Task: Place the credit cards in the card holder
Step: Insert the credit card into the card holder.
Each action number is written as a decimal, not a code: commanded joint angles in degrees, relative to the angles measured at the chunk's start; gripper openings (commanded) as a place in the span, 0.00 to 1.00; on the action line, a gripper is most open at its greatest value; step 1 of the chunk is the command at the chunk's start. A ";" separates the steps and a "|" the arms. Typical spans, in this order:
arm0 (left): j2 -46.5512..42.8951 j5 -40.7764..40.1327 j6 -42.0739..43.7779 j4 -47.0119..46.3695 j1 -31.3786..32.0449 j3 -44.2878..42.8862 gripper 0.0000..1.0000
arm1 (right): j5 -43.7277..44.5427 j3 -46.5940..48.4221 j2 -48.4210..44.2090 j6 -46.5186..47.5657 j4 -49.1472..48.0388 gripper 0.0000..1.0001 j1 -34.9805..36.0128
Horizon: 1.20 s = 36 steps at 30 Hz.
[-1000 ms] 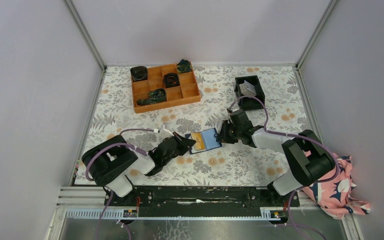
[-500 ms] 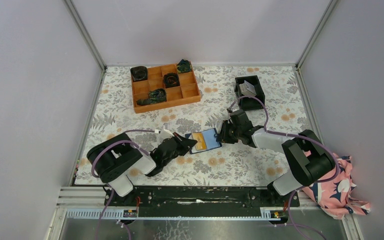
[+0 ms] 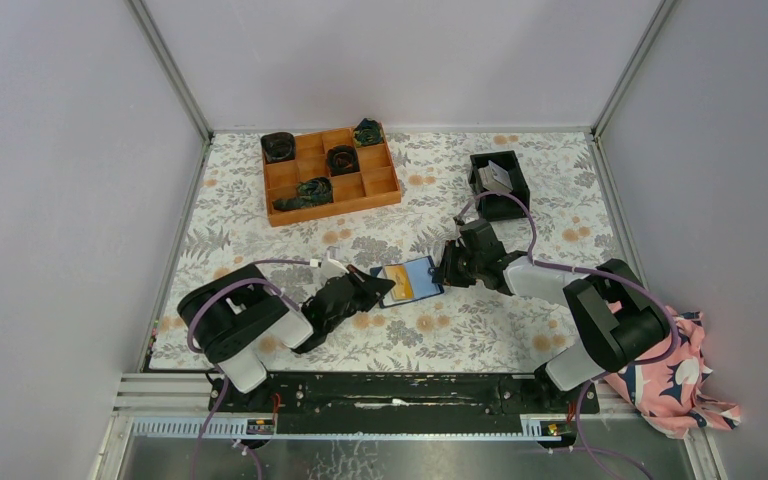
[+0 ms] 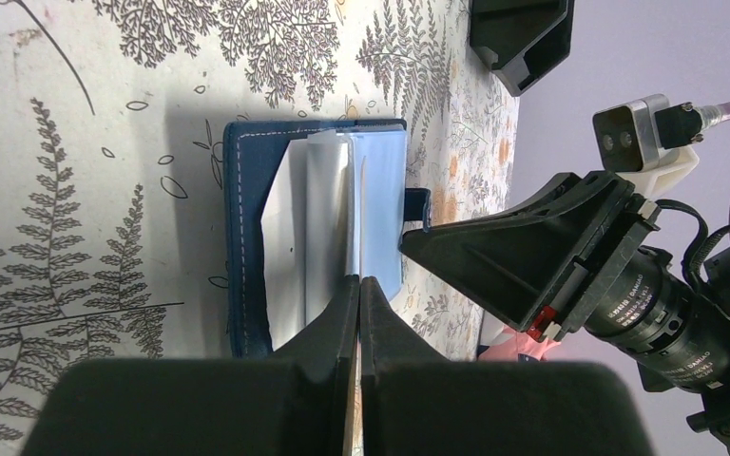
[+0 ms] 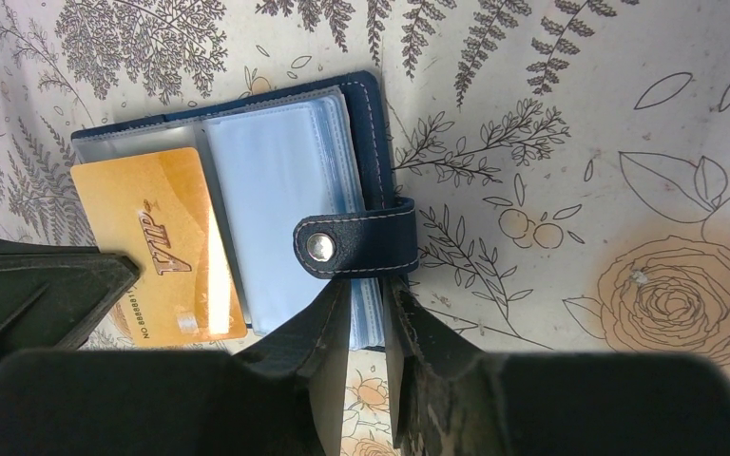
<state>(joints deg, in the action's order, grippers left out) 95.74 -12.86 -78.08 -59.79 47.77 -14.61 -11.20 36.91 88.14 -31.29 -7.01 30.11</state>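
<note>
The open card holder lies near the middle of the floral surface, somewhat toward its near edge, between the two grippers. The right wrist view shows the gold VIP card on the left page and the snap tab folded over the right edge. There the right gripper has its jaws slightly apart, tips at the holder's edge below the tab; whether they pinch it is unclear. The left wrist view shows no gold, only pale clear sleeves, with the left gripper fully closed and apparently pinching something thin at their edge. How far the card sits in a sleeve cannot be told. Grey cards rest in a black bin toward the far right corner.
</note>
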 commanded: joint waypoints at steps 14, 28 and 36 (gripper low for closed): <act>1.99 0.01 0.92 -3.62 -0.48 0.03 0.00 | 0.26 -0.12 1.13 0.70 -1.23 0.26 0.16; 4.10 -0.41 0.04 -7.94 -0.35 0.66 0.00 | 0.24 -0.17 1.27 0.87 -1.09 0.26 0.14; 5.44 0.06 0.13 -8.62 -0.37 0.20 0.00 | 0.23 -0.08 1.24 0.97 -0.74 0.26 0.13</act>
<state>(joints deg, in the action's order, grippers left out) 99.74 -12.84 -78.08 -64.69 47.57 -14.61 -11.40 36.91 88.40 -31.27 -7.68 30.11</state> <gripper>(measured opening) 0.017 0.261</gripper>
